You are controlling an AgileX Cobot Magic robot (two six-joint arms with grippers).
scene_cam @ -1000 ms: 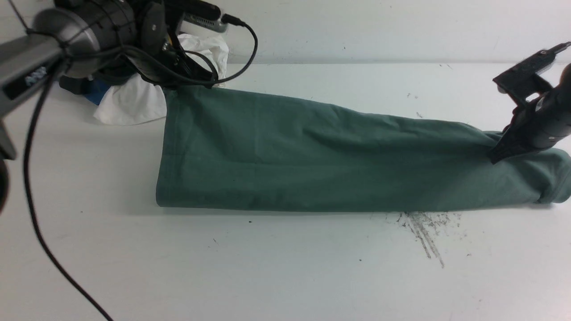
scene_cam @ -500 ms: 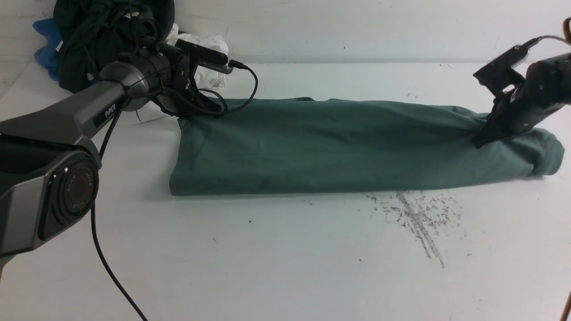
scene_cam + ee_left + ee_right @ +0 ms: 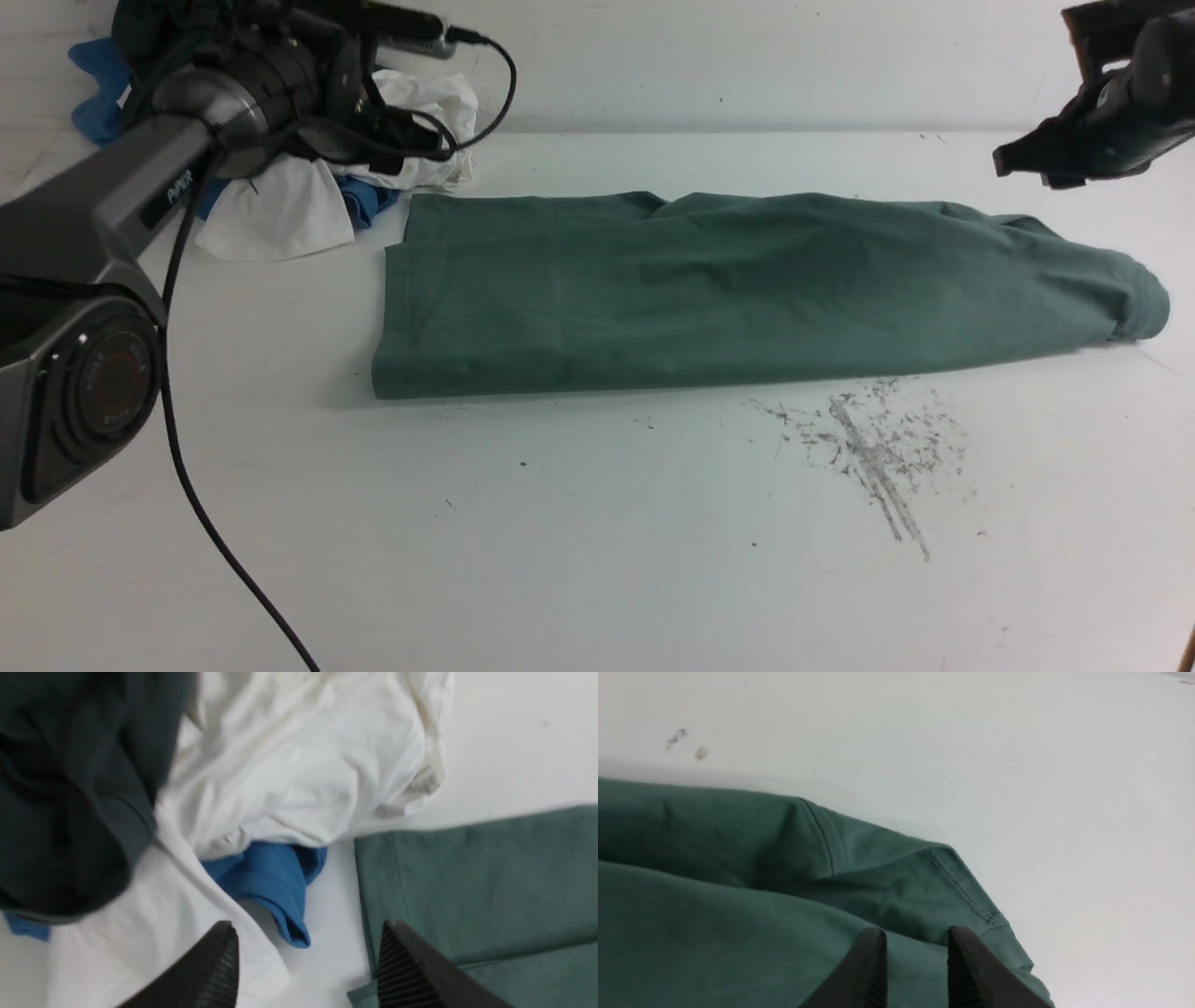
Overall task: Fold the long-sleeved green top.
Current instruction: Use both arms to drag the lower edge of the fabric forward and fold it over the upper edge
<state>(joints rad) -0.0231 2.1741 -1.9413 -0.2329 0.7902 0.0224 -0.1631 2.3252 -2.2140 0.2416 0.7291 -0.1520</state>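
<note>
Dropped the top (image 3: 747, 289) at both ends: no longer stretched taut with the far edge raised, now slack and flat on the table (image 3: 597, 560). Shifted it away from the camera, left edge further right, near edge clear of the scuff (image 3: 873, 457) it partly covered a second ago. Opened the left gripper (image 3: 307, 926), clamped on the far left corner before, and lifted it off toward the pile (image 3: 280, 210). Opened the right gripper (image 3: 916, 933) too, pinched on the right end before; raised well above it, touching no cloth.
</note>
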